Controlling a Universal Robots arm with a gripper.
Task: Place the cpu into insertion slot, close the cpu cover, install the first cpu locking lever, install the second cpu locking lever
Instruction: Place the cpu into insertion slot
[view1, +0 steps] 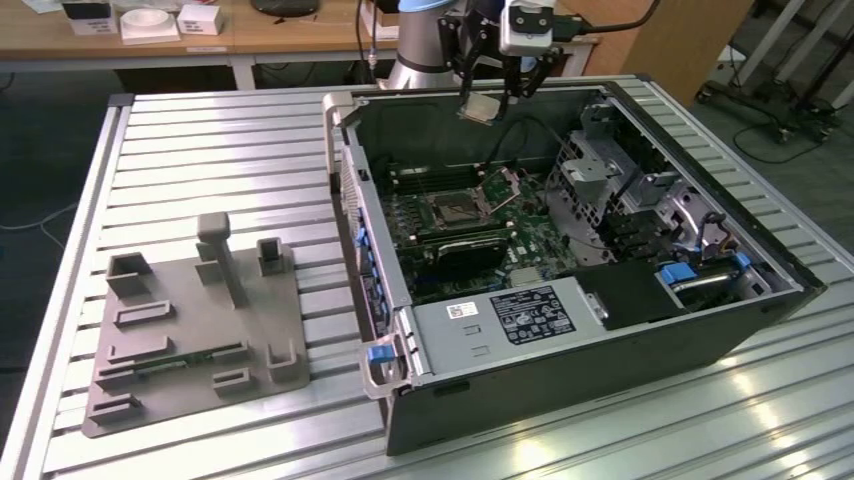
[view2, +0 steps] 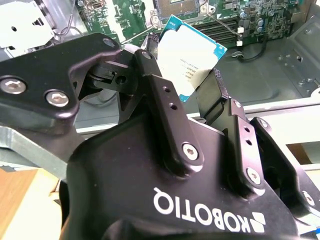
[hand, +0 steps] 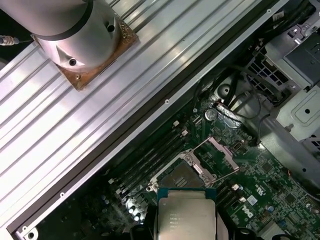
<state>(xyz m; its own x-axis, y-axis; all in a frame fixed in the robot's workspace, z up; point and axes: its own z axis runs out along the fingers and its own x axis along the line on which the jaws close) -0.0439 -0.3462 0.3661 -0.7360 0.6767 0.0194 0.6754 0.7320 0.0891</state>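
Claw: my claw (view2: 182, 82) is clamped on the chip. Its black metal fingers (view2: 167, 100) pinch two opposite edges, so the gap between them is just the chip's width.
Chip: the chip (view2: 192, 52) is a flat square with a pale matte metal lid on a teal-green backing and sharp corners. It hangs tilted in the grip, and I see nothing but the claw touching it.
Position: in the exterior view the chip is held in the air near the case's far wall, well above the green board.
Socket: the socket (hand: 181, 176) is a dark square recess with a silvery rim, and it lies uncovered on the board.
Cover: the cover (hand: 220, 151) is a thin silvery frame with an open centre. It stands tilted up off the socket on its hinge, and a thin wire rod (hand: 222, 176) runs beside it.
Room: there is open air above the socket. Long dark memory sticks (hand: 145, 165) lie close alongside it. A perforated metal cage (view1: 601, 165) rises on the exterior view's right.
Case: the black case (view1: 534, 390) lies on its side with its walls ringing the board.
Table: the table (view1: 200, 140) is ribbed aluminium slats. A grey moulded holder plate (view1: 200, 330) sits well apart on the exterior view's left.
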